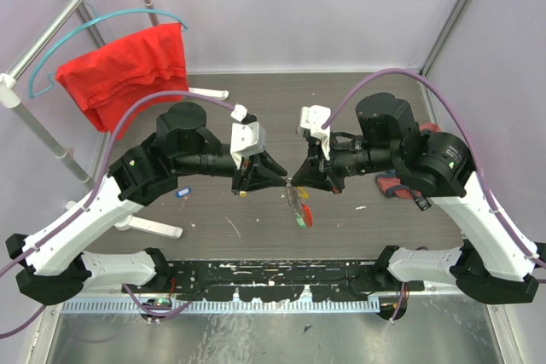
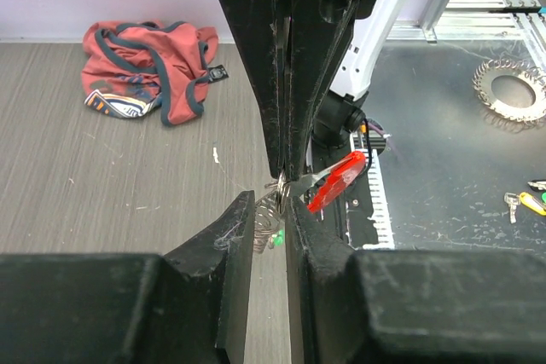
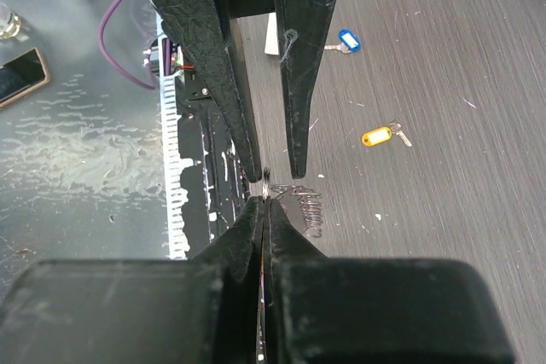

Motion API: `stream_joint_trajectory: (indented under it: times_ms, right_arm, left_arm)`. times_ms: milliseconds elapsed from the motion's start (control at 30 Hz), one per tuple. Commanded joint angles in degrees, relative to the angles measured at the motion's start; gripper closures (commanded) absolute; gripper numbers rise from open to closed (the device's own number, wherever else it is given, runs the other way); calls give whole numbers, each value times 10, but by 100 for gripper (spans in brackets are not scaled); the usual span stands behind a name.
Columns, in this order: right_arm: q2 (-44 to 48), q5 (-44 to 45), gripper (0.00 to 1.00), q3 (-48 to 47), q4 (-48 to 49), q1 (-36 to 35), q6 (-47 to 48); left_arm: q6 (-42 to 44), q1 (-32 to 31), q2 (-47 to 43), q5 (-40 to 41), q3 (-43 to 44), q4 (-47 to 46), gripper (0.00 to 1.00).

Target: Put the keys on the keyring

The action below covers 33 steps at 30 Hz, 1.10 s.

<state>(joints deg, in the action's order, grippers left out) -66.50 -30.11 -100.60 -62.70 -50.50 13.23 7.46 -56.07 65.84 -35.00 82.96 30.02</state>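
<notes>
The keyring hangs between my two grippers over the table's middle; its red bar (image 1: 304, 213) (image 2: 337, 181) slants down and its wavy metal loop (image 2: 266, 223) (image 3: 307, 206) trails beside it. A green tag (image 2: 277, 240) (image 1: 299, 220) shows by the loop. My right gripper (image 1: 296, 178) (image 3: 265, 202) is shut on the keyring's metal end. My left gripper (image 1: 284, 178) (image 2: 271, 210) faces it tip to tip with its jaws a little apart around the loop. A yellow-tagged key (image 3: 380, 135) and a blue-tagged key (image 3: 345, 40) (image 1: 182, 193) lie on the table.
A large red cloth (image 1: 128, 70) hangs on a hanger at the back left. A crumpled red and blue garment (image 2: 153, 70) (image 1: 392, 185) lies at the right. A white stand foot (image 1: 153, 228) lies at the left. More keys (image 2: 525, 202) lie on the metal surface beyond the table's near edge.
</notes>
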Motion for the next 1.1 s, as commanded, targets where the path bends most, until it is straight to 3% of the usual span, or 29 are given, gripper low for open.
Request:
stream_joint_trajectory:
  times_ms: [0, 233, 300, 433, 533, 733, 900, 1067]
  right_arm:
    - [3, -16, 99, -4, 26, 0, 3]
    - [0, -19, 99, -1, 27, 0, 4]
    - [1, -18, 99, 0, 29, 0, 4]
    - [1, -17, 99, 2, 33, 0, 3]
    - [6, -16, 99, 4, 45, 0, -2]
    - [57, 27, 68, 53, 146, 0, -56]
    - [104, 115, 63, 111, 243, 0, -138]
    - [121, 144, 61, 162, 322, 1, -215]
  left_arm:
    - [4, -4, 4, 0, 21, -1, 73]
    - [4, -7, 8, -1, 26, -4, 76]
    - [4, -8, 8, -1, 26, -5, 80]
    - [4, -9, 10, -2, 28, -5, 98]
    - [-1, -8, 8, -2, 27, -8, 100]
    - [-33, -8, -21, 35, -6, -57, 100]
    - [-72, -7, -75, 93, -74, -138, 100]
    - [-114, 7, -132, 113, -136, -211, 100]
